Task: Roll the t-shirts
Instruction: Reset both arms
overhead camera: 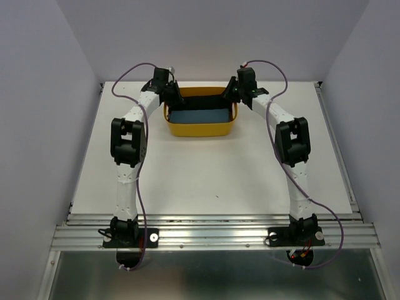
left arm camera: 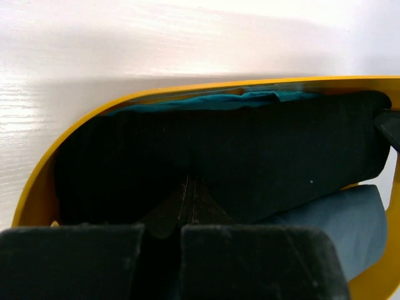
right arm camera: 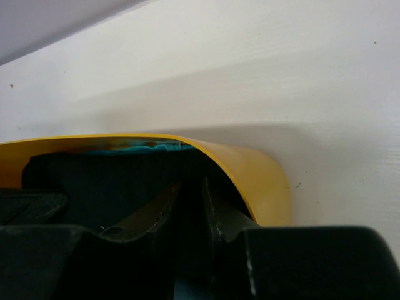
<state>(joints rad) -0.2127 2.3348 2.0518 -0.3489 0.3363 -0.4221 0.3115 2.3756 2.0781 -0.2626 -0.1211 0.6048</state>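
A black cloth t-shirt (left arm camera: 250, 156) and a teal-blue cloth t-shirt (overhead camera: 200, 116) are contained in a rounded yellow plastic tub (overhead camera: 200, 131). The black one is pinched by the left gripper (left arm camera: 189, 200); the right gripper is slightly open, but whether it is moving cannot be told.

Bright, even light is flooding the white desk (overhead camera: 206, 175), casting only faint shadows. Wrist views are showing blurred near fingers (left arm camera: 69, 262) and glare streaking the desk beyond the yellow tub (left arm camera: 31, 194).
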